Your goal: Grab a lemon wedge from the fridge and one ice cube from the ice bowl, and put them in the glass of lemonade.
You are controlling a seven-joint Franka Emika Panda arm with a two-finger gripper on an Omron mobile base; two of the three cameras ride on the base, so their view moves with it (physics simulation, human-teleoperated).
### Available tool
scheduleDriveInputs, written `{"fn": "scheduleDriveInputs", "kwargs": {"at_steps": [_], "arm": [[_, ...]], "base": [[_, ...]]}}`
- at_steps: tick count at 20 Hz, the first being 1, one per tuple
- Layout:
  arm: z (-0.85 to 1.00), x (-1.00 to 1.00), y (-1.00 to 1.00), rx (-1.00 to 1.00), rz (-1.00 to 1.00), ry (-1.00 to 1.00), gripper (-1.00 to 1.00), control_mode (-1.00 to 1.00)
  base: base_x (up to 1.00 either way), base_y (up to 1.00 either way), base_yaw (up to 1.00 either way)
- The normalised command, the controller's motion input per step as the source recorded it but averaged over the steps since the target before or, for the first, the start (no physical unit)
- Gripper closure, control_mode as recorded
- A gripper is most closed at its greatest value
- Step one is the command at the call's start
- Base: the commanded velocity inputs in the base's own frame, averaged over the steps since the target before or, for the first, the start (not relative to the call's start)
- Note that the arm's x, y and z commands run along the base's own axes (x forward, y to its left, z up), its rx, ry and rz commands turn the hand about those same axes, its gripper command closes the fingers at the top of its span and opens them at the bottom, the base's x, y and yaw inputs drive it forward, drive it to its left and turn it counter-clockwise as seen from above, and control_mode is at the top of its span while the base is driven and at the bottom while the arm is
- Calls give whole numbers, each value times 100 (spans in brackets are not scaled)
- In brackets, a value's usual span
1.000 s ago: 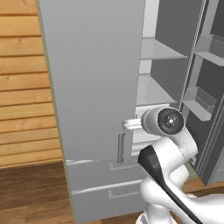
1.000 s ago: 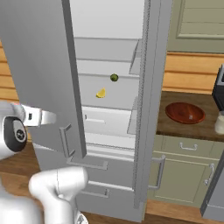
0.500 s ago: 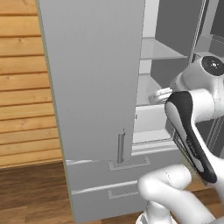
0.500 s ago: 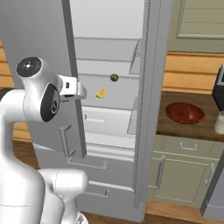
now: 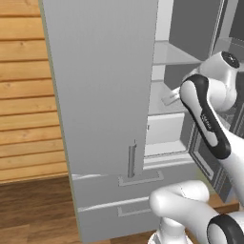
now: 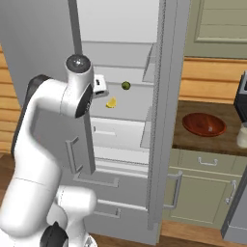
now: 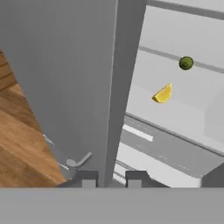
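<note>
Now the tool (image 7: 111, 178) hangs at the open fridge (image 6: 159, 120), its two tips a little apart with nothing between them, right at the edge of the left door. Lemon wedge (image 7: 162, 94) sits on a white shelf inside, at about one o'clock from the tool in the hand view, a small dark green round item (image 7: 186, 63) just beyond it. Over on the counter (image 6: 193, 142), the ice bowl (image 6: 204, 124) rests at three o'clock of the fridge.

No readable text, labels, brands, numbers or signs on any surface in view.
</note>
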Motion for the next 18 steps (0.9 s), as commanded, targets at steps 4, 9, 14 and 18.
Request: {"fn": "scheduleDriveInputs", "kwargs": {"at_steps": [4,9,14,18], "arm": [[0,37,-27,1,25,-1,-100,-100],[3,6,-10,2,24,-8,-100,-100],[1,17,0,4,32,-16,-100,-100],[0,27,0,3,40,-14,-100,-100]], "base": [[0,0,0],[0,0,0],[0,0,0],[0,0,0]]}}
